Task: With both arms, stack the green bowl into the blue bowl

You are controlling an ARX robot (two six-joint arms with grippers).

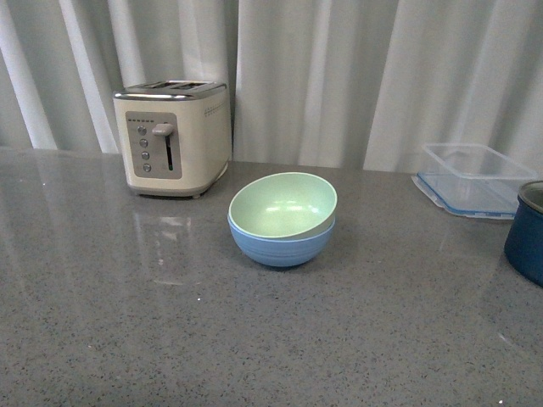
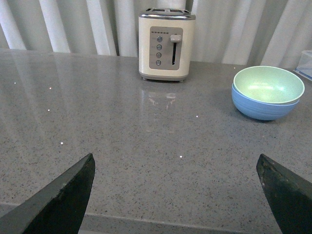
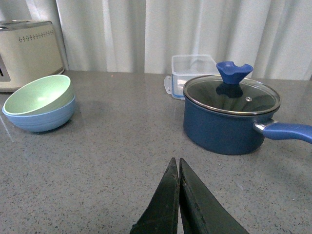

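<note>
Grey countertop (image 1: 127, 339), frame centre: we see green bowl (image 1: 284, 203) tilted inside blue bowl (image 1: 282, 244); left gripper (image 2: 175, 195) spread wide, right gripper (image 3: 178, 195) closed empty.

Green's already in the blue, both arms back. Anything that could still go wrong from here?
1. The green bowl sits tilted in the blue bowl, one rim side raised; a nudge might rock or slide it.
2. The right gripper is shut with the lidded pot just ahead of it; a forward move may clip the pot.
3. The left gripper is open wide, so it sweeps a broad path when moving.
</note>
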